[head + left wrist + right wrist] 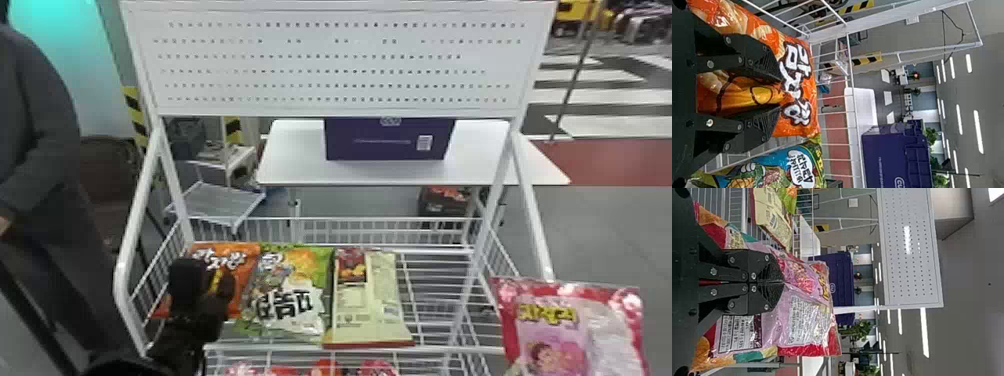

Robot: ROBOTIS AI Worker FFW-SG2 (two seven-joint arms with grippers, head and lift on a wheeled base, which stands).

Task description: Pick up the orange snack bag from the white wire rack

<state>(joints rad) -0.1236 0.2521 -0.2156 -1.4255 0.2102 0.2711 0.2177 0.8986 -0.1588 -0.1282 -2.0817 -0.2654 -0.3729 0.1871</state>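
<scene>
Well, the shiny orange plastic snack bag [246, 280] sits on the white wire rack [435, 348], its front between the left gripper's [212, 277] slightly parted black fingers.

We count three up top: one orange bag [246, 282], one green bag [287, 297], one cream bag [370, 312]. Plus one pink bag [555, 325], one purple box [387, 142]. Lower packets [327, 369]: count unclear.

The white wire rack [430, 285] is viewed forward and down from the head, closely and sideways from both wrists; the purple box [390, 142] is shared by all, upper centre in the head view.
</scene>
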